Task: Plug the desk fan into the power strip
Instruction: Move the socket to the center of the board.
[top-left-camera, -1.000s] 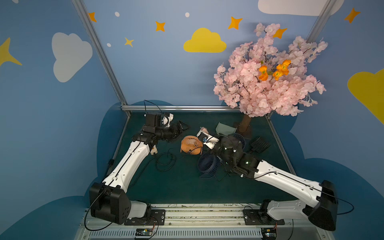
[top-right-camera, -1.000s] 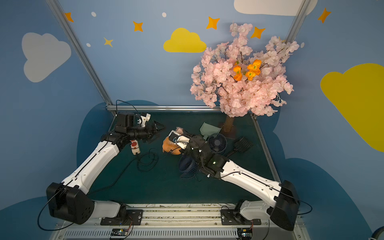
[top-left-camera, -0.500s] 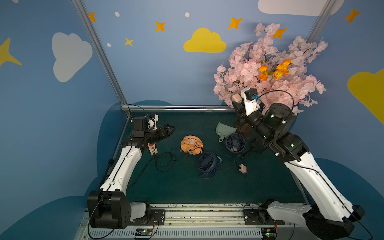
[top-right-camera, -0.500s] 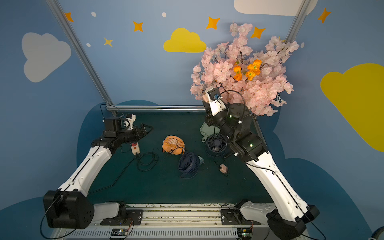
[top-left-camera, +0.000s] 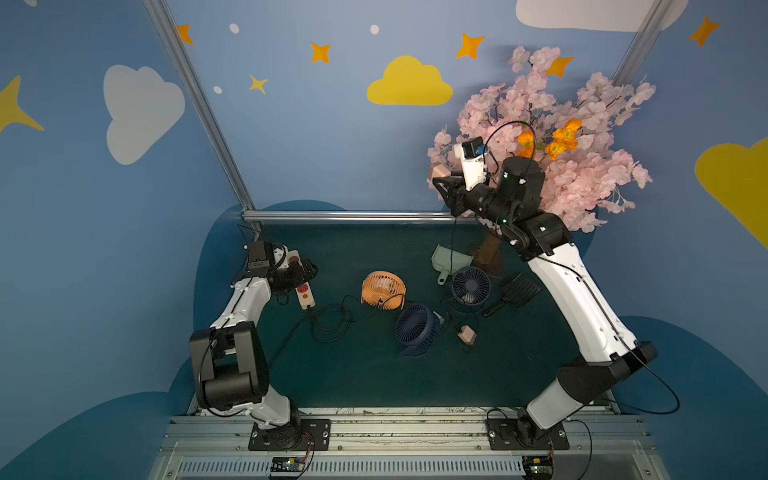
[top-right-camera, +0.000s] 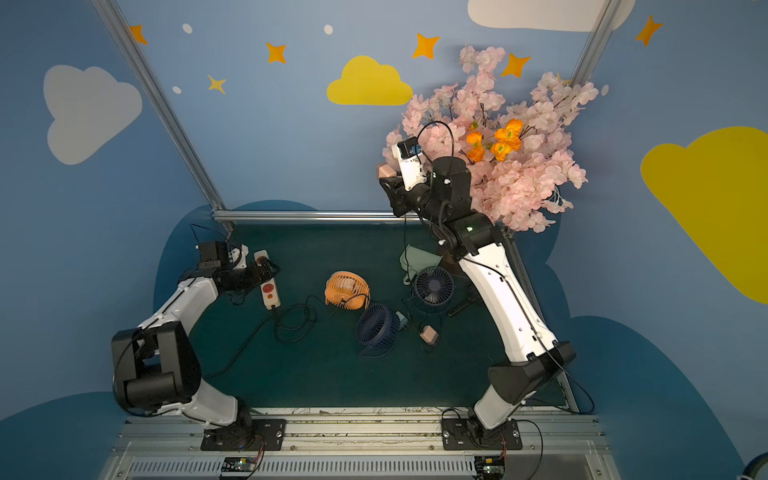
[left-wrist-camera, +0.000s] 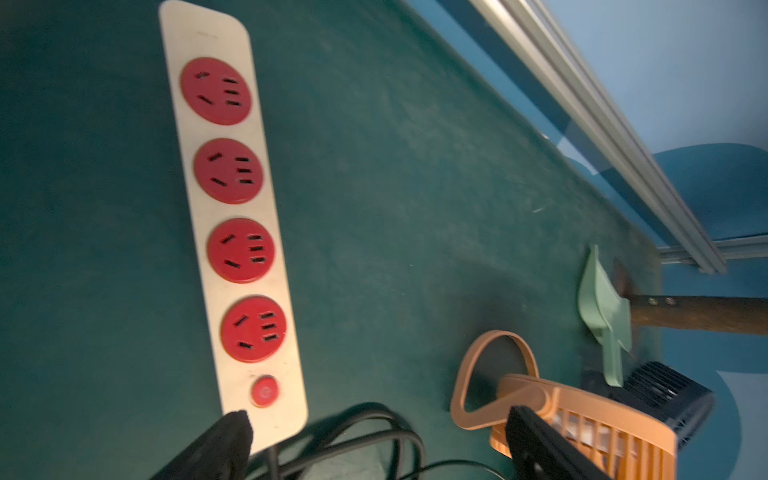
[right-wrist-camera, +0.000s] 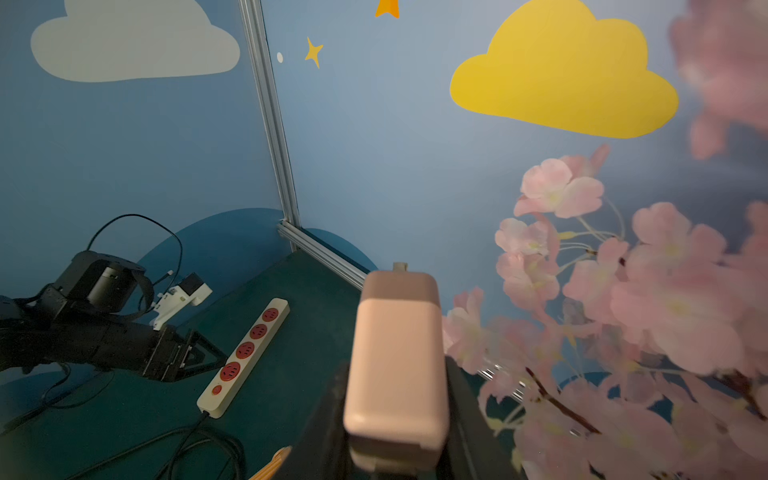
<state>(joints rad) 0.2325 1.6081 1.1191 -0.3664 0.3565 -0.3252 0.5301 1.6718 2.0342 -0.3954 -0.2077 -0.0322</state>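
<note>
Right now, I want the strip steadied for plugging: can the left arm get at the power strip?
Probably yes: the left gripper hangs open right at the button end of the power strip, with nothing between them.

Matt cloth table (left-wrist-camera: 415, 166), smooth white plastic power strip (left-wrist-camera: 235, 210), brushed metal rail (left-wrist-camera: 582, 104), smooth pink plastic plug (right-wrist-camera: 397, 361)

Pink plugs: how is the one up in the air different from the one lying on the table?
The held pink plug is clamped in the right gripper, high beside the blossom tree; the loose pink plug lies on the green table with no gripper touching it. The held pink plug is nowhere near the dark blue fan; the loose pink plug sits by it. Both are pink and blocky.
</note>
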